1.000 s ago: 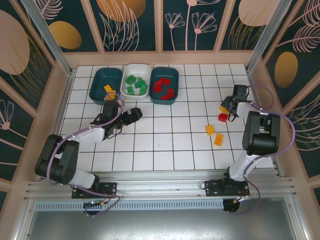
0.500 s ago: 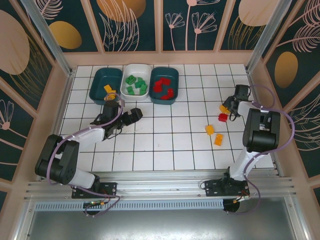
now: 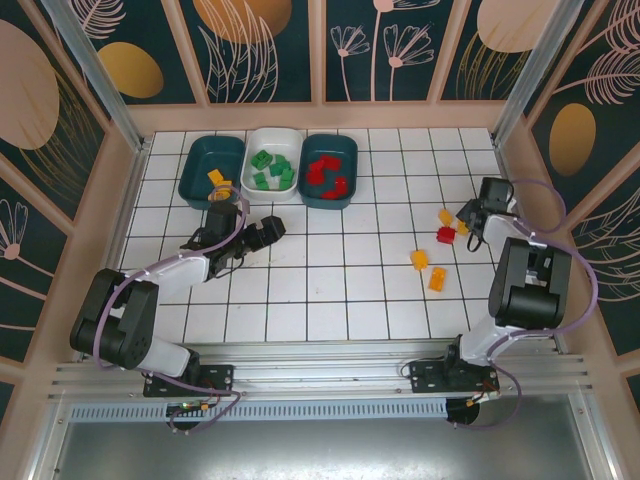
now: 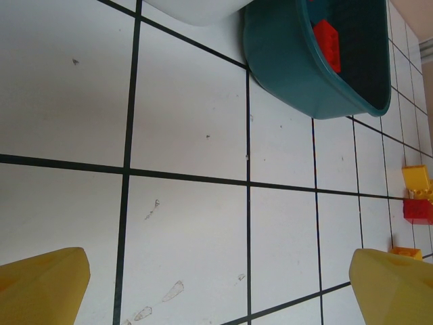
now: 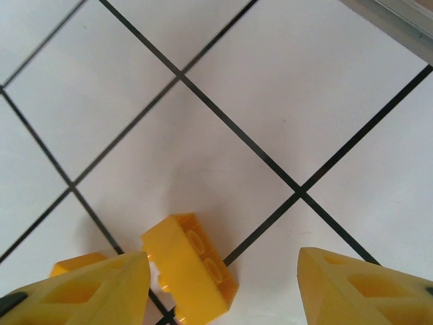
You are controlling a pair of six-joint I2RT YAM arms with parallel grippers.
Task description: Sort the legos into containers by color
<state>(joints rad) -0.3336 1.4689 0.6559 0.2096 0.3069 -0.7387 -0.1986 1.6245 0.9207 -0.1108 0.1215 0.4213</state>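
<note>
Top view: the left gripper (image 3: 266,231) is hanging low over bare floor tiles (image 3: 340,300). Three tubs are lying beyond its jaws: the left teal tub (image 3: 186,185) is holding yellow bricks (image 3: 214,177), the white tub (image 3: 270,131) green bricks (image 3: 270,168), and the right teal tub (image 3: 330,203) red bricks (image 3: 323,172). The right gripper (image 3: 468,212) is pointing at a loose yellow brick (image 3: 445,216) just ahead of its jaws. A loose red brick (image 3: 446,235) is lying beside that one.

Left wrist view: the left gripper (image 4: 220,277) is showing jaws spread wide, with bare tile between them. The right teal tub (image 4: 291,74) is sitting well beyond them.

Right wrist view: the right gripper (image 5: 223,271) is showing jaws spread. The loose yellow brick (image 5: 193,267) is lying between the fingers (image 5: 81,291), close against the one on the view's left. I cannot tell whether they are touching.
</note>
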